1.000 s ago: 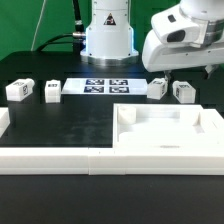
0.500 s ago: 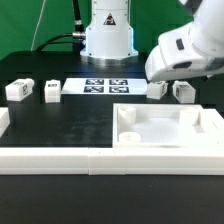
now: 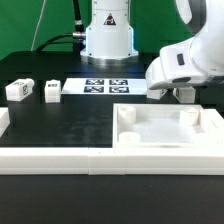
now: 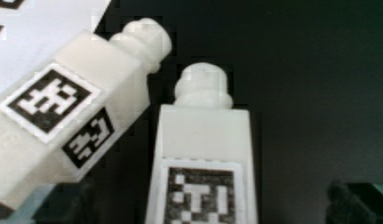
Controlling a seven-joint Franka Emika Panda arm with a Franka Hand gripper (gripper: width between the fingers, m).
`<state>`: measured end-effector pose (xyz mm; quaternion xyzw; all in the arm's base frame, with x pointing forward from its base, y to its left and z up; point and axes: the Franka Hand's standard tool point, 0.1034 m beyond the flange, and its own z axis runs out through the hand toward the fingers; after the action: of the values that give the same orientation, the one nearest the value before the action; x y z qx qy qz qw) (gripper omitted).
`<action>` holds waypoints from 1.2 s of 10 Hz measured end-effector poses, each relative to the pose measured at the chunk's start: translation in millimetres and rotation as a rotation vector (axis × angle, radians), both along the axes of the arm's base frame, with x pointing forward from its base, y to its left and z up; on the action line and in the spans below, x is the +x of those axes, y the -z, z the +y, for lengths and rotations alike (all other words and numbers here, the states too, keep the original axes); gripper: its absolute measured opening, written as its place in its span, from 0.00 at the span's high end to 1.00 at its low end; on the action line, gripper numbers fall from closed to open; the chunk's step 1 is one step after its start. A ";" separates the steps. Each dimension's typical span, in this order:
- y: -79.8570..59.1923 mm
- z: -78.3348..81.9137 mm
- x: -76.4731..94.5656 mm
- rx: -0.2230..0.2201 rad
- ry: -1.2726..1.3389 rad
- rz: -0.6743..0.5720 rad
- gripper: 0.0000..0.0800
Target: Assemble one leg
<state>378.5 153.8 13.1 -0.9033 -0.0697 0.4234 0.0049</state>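
In the wrist view two white legs lie side by side on the black table, each with a black-and-white tag. One leg [image 4: 207, 150] lies between my open gripper's [image 4: 206, 202] dark fingertips [image 4: 358, 198], with a gap on each side. The other leg [image 4: 72, 108] lies just beside it. In the exterior view the gripper [image 3: 178, 92] is low over this pair at the right, and hides the upper part of it. Two more legs [image 3: 17, 90] [image 3: 51, 92] lie at the exterior view's left.
The large white tray-like panel [image 3: 200, 140] with corner holes lies at the front right, close to the gripper. A white L-shaped wall [image 3: 50, 157] runs along the front. The marker board [image 3: 105, 86] lies behind the middle, before the robot base [image 3: 107, 40].
The gripper has come down from above the right pair of legs to just over them. The legs and the panel have not moved.
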 end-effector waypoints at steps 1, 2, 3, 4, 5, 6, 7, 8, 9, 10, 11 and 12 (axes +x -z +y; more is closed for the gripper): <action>1.9 -0.4 -3.4 -0.001 0.000 0.005 0.19; 3.0 -0.1 -4.0 0.000 0.001 0.005 0.19; 3.5 0.3 -3.4 0.002 0.000 0.002 0.19; 4.2 0.6 -3.2 0.005 -0.001 -0.002 0.19; 4.3 1.1 -3.6 0.005 -0.002 -0.001 0.33; 4.3 1.0 -3.6 0.005 -0.001 -0.001 0.52; 4.2 1.2 -3.7 0.005 -0.001 -0.001 0.52; 4.2 1.2 -3.7 0.005 -0.001 -0.001 0.64; 4.2 1.2 -3.7 0.005 -0.001 -0.001 0.64; 4.2 1.2 -3.7 0.005 -0.001 -0.001 0.64; 4.2 1.2 -3.7 0.005 -0.001 -0.001 0.64; 4.2 1.2 -3.7 0.005 -0.001 -0.001 0.64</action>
<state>374.8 154.9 8.9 -0.9034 -0.0711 0.4229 0.0070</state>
